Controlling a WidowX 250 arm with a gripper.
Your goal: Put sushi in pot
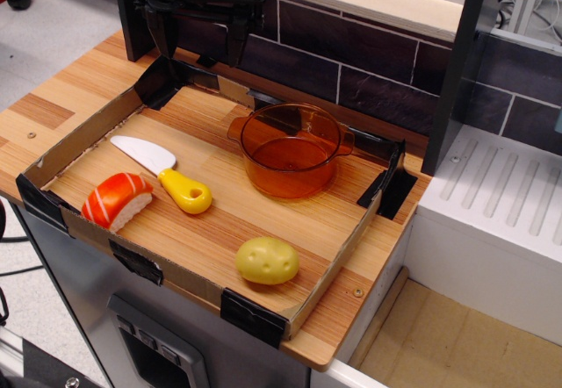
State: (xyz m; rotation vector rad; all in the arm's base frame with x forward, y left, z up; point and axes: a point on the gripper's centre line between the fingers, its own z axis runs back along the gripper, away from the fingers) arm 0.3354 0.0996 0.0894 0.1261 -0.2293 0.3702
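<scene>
Sushi (117, 200) sits at the near-left corner of the cardboard tray (338, 269), resting flat on the wood, touching nothing. Its long axis runs diagonal, near-left to far-right, orange striped top up. Just beside it, to the right: toy knife (165, 173), yellow handle pointing at the yellow potato (267, 260), which is well apart near the front edge. Further back, center-right, the pot (290, 149) stands upright, empty afaict. Farthest back, the gripper (198, 28) hangs above the tray's rear-left corner, jaws spread apart, holding nothing. So sushi lies toward me and a bit left of the gripper; prob needs wrist turned across that diagonal.
</scene>
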